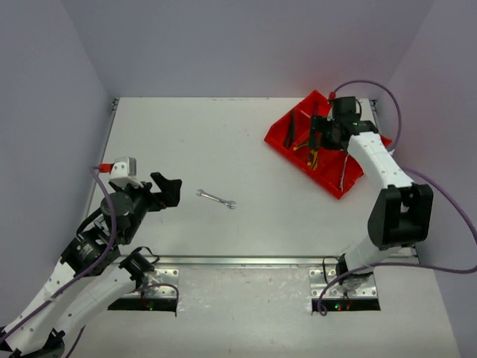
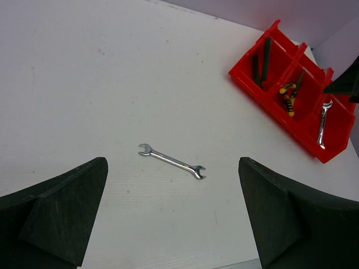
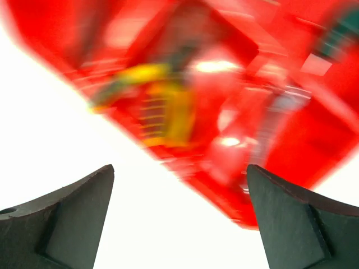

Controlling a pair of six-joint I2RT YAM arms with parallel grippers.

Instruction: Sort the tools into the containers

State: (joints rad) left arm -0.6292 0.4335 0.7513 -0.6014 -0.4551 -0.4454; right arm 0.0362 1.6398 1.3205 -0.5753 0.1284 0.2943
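A silver open-end wrench (image 1: pixel 216 198) lies flat on the white table; it also shows in the left wrist view (image 2: pixel 172 161). My left gripper (image 1: pixel 168 190) is open and empty, a little left of it; in its wrist view (image 2: pixel 173 190) the wrench lies just beyond the fingers. The red divided tray (image 1: pixel 277 136) sits at the far right. It holds dark-handled screwdrivers (image 2: pixel 261 61), yellow-handled pliers (image 2: pixel 288 100) and another wrench (image 2: pixel 322 123). My right gripper (image 1: pixel 319 139) hovers open and empty over the tray (image 3: pixel 235 185); that view is blurred, with the pliers (image 3: pixel 168 106) visible.
The table's metal front rail (image 1: pixel 246 261) runs between the two arm bases. Grey walls close the left, back and right sides.
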